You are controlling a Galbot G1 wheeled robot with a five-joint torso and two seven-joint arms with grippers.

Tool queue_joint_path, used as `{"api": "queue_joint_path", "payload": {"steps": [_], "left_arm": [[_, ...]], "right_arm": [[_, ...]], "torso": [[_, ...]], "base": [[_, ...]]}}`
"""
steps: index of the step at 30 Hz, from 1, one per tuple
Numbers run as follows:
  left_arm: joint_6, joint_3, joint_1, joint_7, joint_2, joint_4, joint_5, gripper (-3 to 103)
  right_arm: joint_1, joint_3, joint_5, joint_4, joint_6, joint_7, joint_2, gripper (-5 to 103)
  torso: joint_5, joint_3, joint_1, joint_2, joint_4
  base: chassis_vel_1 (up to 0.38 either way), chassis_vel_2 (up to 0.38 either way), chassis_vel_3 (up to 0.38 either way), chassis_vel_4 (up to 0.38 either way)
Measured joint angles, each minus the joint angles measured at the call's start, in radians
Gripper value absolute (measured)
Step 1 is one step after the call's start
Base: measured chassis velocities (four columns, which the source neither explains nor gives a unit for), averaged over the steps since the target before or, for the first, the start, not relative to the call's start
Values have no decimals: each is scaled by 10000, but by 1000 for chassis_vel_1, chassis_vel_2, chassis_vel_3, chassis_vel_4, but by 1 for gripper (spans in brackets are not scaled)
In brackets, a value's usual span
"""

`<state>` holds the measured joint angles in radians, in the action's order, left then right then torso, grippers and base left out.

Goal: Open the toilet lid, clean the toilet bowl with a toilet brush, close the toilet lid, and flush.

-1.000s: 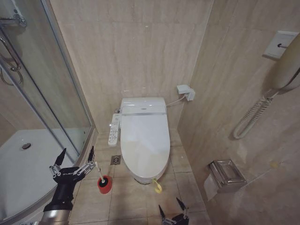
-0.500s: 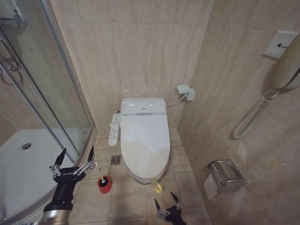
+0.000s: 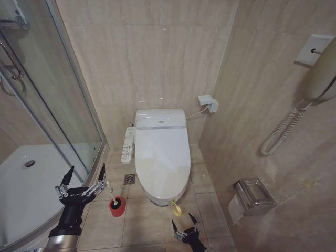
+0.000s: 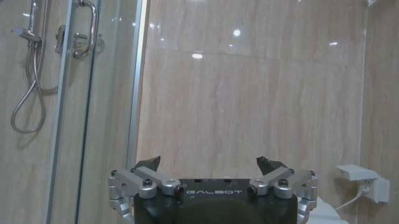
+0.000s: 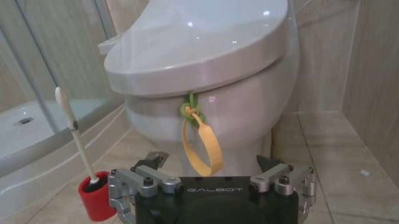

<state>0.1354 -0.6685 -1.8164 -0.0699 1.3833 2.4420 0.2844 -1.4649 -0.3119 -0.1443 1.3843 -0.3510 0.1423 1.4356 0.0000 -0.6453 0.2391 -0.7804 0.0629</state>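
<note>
Beige tiled bathroom, glass shower enclosure [image 3: 47,105] on the robot's left, wall phone [image 3: 320,79] and paper holder [image 3: 254,195] on the right wall. Toilet lid [image 3: 161,157] is down over the toilet bowl [image 5: 237,116], against the back wall, centre of the head view. Green-and-yellow loop tag [image 3: 176,208] hangs from the lid's front edge. Button panel [image 3: 127,145] sits on the bowl's left side.

Right gripper [image 3: 185,231] is low at the bottom of the head view, near the floor, just in front of the tag and pointing toward the toilet; jaws spread open, holding nothing. In the right wrist view the yellow loop hangs between its fingertips [image 5: 156,158], not touching.

Toilet brush [image 3: 112,197] stands in its red holder [image 3: 117,207] on the floor left of the bowl, handle tilted.

Left gripper [image 3: 84,176] is raised beside the shower edge, forearm about level, jaws wide open, empty; its fingertips are well above the brush handle top.
</note>
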Motion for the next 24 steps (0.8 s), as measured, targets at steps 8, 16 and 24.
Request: {"api": "queue_joint_path", "payload": {"steps": [8,16,24], "left_arm": [[0,0,0,0,0,0,0,100],[0,0,0,0,0,0,0,100],[0,0,0,0,0,0,0,100]], "right_arm": [[349,-95,83,-359,-228,-18,97,100],[825,-100,56,-975,-385,26,229,100],[1355,-87,96,-1634,-607,100,278,100]], "torso": [[-1,0,0,0,0],[0,0,0,0,0],[-1,0,0,0,-1]], "base": [[0,0,0,0],[0,0,0,0],[0,0,0,0]]}}
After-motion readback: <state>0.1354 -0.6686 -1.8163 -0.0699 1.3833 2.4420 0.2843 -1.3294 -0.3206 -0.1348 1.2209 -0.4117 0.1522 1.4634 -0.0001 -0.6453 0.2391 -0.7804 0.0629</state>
